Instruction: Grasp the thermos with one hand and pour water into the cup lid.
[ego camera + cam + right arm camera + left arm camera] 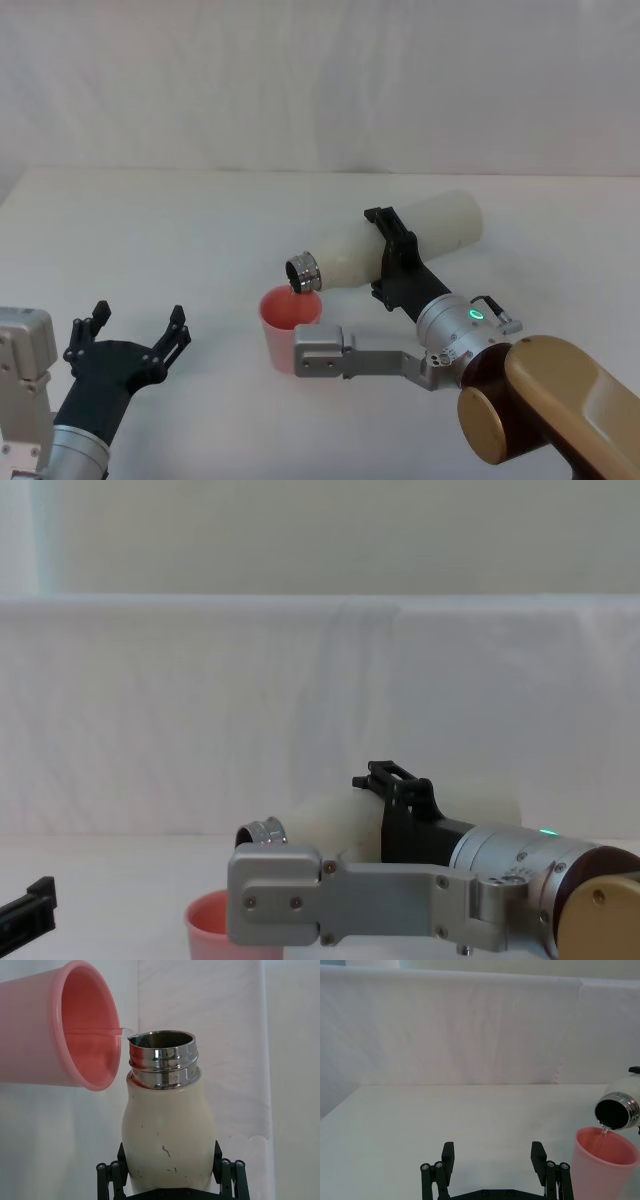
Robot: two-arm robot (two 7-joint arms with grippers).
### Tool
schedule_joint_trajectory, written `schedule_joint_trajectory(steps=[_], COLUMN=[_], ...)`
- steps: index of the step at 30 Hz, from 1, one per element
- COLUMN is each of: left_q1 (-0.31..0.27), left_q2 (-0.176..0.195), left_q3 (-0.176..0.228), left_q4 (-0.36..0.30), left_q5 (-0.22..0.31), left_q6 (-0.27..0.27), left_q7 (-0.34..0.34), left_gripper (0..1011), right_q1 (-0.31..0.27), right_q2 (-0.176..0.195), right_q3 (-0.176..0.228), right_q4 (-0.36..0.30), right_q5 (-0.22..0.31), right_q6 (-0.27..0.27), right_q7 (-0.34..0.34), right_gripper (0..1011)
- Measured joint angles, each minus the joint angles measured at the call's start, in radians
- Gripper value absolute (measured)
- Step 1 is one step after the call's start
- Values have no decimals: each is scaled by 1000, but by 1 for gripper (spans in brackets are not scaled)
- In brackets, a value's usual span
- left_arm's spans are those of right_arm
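My right gripper (pixel 385 252) is shut on the cream-white thermos (pixel 400 243), which is tipped nearly flat above the table with its steel neck (pixel 302 271) over the rim of the salmon-pink cup lid (pixel 290 325). A thin stream of water runs from the neck (pixel 616 1111) into the cup lid (pixel 604 1162). In the right wrist view the thermos (pixel 167 1135) sits between the fingers (pixel 227 1172), with the cup lid (pixel 65 1035) at its mouth. My left gripper (pixel 130 330) rests open at the table's near left, apart from both; in its own wrist view the left gripper (pixel 493 1160) holds nothing.
The white table (pixel 150 230) is bare around the cup lid, and a white cloth backdrop (pixel 320 80) hangs behind its far edge. A grey bracket of my right arm (pixel 325 352) reaches left just beside the cup lid's near right side.
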Motion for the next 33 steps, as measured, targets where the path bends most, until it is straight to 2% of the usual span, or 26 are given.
schedule_joint_trajectory(steps=[19,24,29,30,33], left_q1=[0,0,0,0,0], left_q2=[0,0,0,0,0], left_q3=[0,0,0,0,0], left_q4=[0,0,0,0,0], left_q5=[0,0,0,0,0], left_q6=[0,0,0,0,0], left_q7=[0,0,0,0,0], left_gripper=[1001,1001,1001,1001,1001], right_q1=[-3,-14,-44,-44,-77], right_q2=[0,-5,-14,-14,-16], right_q3=[6,23,63,63,101], right_q4=[-4,-14,-44,-44,-84], right_q5=[11,45,122,122,190], right_q6=[-3,-13,-28,-28,-37], right_q7=[2,-1,2,2,12], right_gripper=[962,962,962,962,962])
